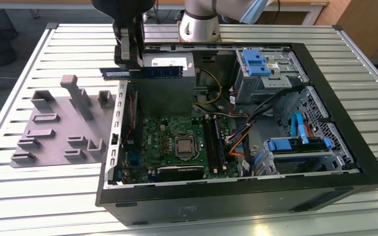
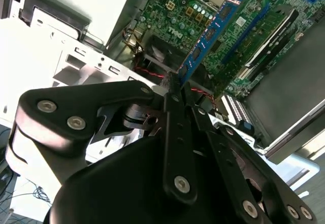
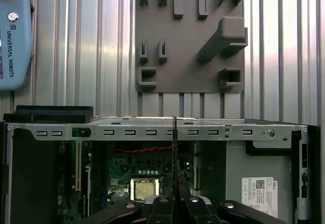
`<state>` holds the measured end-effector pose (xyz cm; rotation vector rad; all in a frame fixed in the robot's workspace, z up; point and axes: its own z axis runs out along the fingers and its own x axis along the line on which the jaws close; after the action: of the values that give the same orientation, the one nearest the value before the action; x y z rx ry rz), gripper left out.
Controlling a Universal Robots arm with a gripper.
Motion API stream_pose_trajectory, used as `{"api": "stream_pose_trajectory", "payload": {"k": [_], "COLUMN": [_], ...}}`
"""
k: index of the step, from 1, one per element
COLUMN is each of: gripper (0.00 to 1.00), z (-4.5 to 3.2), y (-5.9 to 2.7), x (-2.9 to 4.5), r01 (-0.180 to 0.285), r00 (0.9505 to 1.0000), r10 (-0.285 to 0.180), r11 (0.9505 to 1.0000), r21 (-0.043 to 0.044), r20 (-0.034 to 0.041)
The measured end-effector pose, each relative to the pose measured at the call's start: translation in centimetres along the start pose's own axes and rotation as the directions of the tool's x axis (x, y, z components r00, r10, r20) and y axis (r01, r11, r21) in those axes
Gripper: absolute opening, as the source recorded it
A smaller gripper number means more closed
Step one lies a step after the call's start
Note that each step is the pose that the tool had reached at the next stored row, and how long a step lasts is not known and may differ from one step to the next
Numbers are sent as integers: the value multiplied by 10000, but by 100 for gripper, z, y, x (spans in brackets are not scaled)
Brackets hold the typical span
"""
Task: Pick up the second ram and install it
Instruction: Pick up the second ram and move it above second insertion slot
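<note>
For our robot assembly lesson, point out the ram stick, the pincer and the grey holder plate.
second ram (image 1: 163, 72): exterior view, on its bare blue board.
pincer (image 2: 179, 86): second wrist view, between its fingertips, shut on the ram.
grey holder plate (image 3: 183, 51): first wrist view, on a bare flat patch.

1. We think this is a robot lab or workshop.
2. A robot arm (image 1: 200, 22) stands on a metal counter (image 1: 31, 196) made of long ribbed bars.
3. An open computer case (image 1: 241, 201) sits on it, beside a grey holder plate (image 1: 51, 142).
4. A robot control pad (image 3: 14, 36) with a red button lies nearby.
</note>
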<state>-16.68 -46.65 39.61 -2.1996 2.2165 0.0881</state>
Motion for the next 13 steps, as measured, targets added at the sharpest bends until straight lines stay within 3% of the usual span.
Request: {"api": "stream_pose_trajectory", "payload": {"k": [13], "gripper": [14], "z": [-5], "y": [-162], "x": [-1], "r01": [1], "r00": [10000], "r10": [-1], "r11": [10000], "r21": [0], "r20": [0]}}
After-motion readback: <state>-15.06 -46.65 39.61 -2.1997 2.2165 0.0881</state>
